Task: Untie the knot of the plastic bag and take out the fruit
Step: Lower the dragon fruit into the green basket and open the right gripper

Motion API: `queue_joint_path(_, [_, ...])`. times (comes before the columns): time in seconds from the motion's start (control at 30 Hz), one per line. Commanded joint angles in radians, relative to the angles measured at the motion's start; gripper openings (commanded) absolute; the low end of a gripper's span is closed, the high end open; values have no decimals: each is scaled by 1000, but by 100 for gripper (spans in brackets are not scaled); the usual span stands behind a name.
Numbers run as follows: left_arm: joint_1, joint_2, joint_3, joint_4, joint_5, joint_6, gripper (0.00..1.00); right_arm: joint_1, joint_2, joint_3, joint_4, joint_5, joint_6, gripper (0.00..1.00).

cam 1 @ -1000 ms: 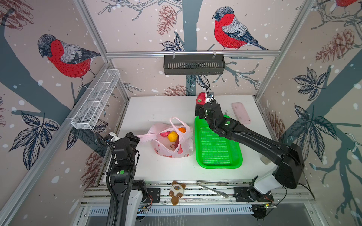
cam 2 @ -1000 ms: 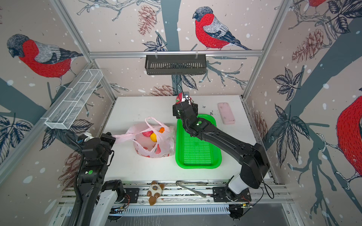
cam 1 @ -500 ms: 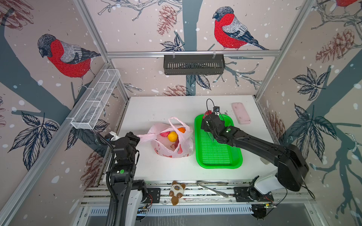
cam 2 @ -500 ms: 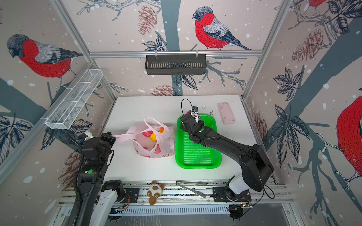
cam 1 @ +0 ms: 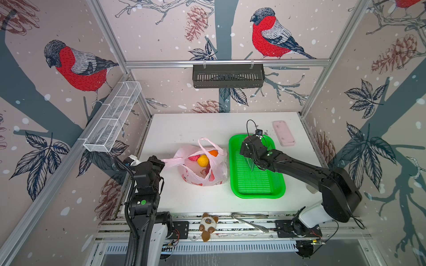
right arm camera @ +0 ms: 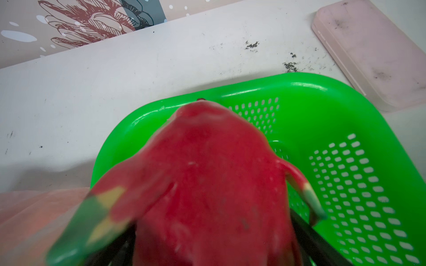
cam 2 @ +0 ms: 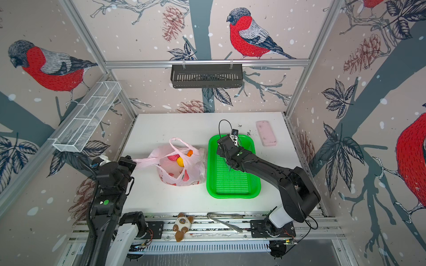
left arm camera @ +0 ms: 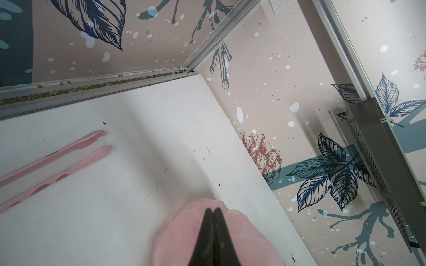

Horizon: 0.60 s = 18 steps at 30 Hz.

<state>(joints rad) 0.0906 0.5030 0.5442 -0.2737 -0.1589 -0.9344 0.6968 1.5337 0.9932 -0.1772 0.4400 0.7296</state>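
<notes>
1 white table point(cam 1: 184, 129), scuffed. We enter everything below as standing on it or held over it.

2 black arms. We find the left gripper point(left arm camera: 212, 210) at the table's left edge, its jaws pressed together on 1 loop handle of the plastic bag point(cam 1: 200, 178). Pale pink film bunches round its fingers point(left arm camera: 206, 232) in the left wrist view. We find the right gripper point(cam 1: 247, 147) over the far end of the green perforated basket point(cam 1: 253, 182), jaws spread wide and clamped round 1 dragon fruit point(right arm camera: 207, 184).

1 green perforated basket, right of centre in both top views, just beside the bag.

1 plastic bag, thin pale pink with red apple prints, sitting left of the basket with its mouth open upward. We count 2 loop handles, apart: 1 drawn taut to the left gripper, 1 arching up at the far side.

1 flat pink slab point(cam 1: 283, 133), beyond the basket's far right corner, apart from it.

1 dragon fruit, magenta with green-tipped scales, filling the right wrist view. We cannot tell whether it touches the basket floor.

1 yellow round fruit point(cam 1: 202, 160), in the bag's mouth.

1 orange round fruit point(cam 1: 213, 153), in the bag, just beyond the yellow one.

1 magenta-red fruit point(cam 1: 193, 158), in the bag, mostly under plastic. We cannot tell its kind.
</notes>
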Motion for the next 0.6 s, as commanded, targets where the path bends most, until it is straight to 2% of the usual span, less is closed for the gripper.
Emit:
queue_joint_path(0.0, [0,3,0,15,-2,1,0,-10,14,-8,64,-13,9,16])
queue_joint_path(0.57, [0,5,0,8,-3,6,0,-57,134,-30,133,-107,16,19])
